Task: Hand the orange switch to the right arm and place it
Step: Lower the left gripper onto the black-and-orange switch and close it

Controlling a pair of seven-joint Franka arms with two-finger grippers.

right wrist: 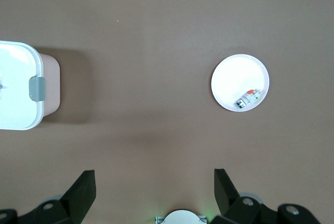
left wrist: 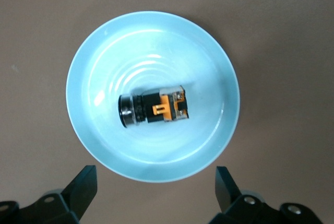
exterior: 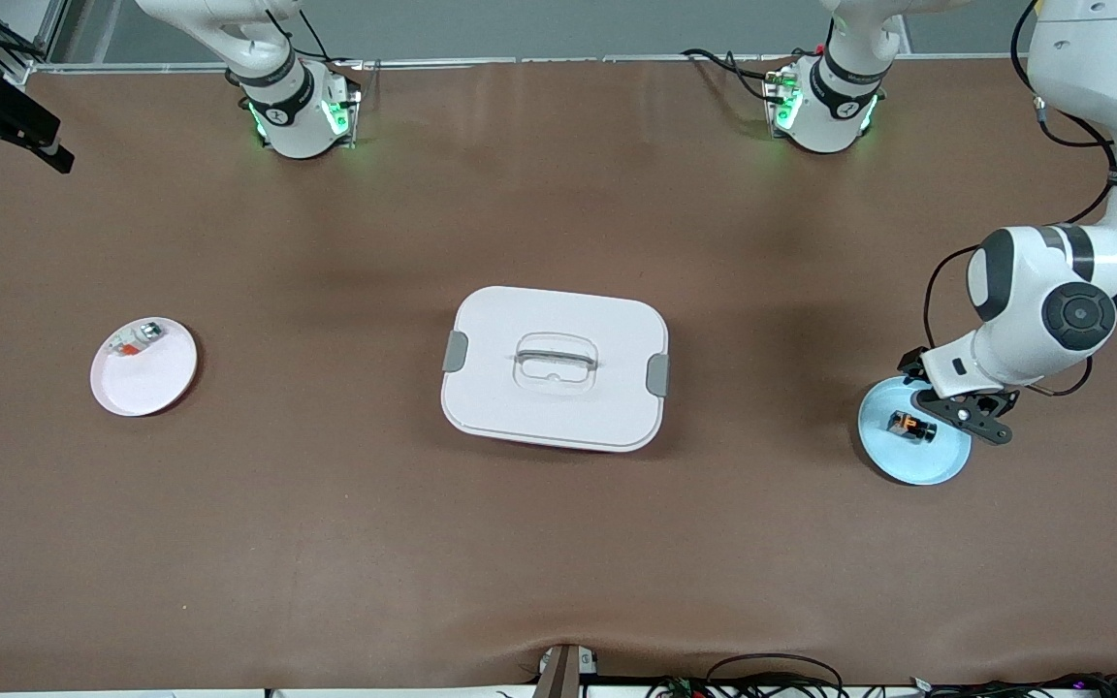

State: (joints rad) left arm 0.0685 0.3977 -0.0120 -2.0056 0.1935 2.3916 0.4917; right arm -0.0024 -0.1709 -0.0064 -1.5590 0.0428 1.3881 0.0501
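The round light-blue dish (left wrist: 152, 96) at the left arm's end of the table holds the orange switch (left wrist: 154, 109), a small black blocky part with an orange face, lying on its side near the middle of the dish. At the right arm's end, a round white plate (exterior: 144, 366) holds a small whitish-silver part with an orange-red bit (exterior: 135, 341), which lies close to the plate's rim on the side toward the robot bases. Between the two dishes, near the middle of the table, stands a white rectangular box with rounded corners (exterior: 555, 368); its lid is on, with a grey clip on each short side and a recessed handle on top, so I cannot see inside it. My left gripper (left wrist: 155, 187) hangs over the blue dish with its fingers (left wrist: 83, 182) spread wide, empty and not touching the switch. My right gripper (right wrist: 155, 187) waits high over the bare brown table (exterior: 326, 543) near its base, also wide open and empty. The brown mat has much free surface around the box and around both dishes, and the dishes lie well apart from the table's edges. I can read no label or writing on the switch, dishes or box.
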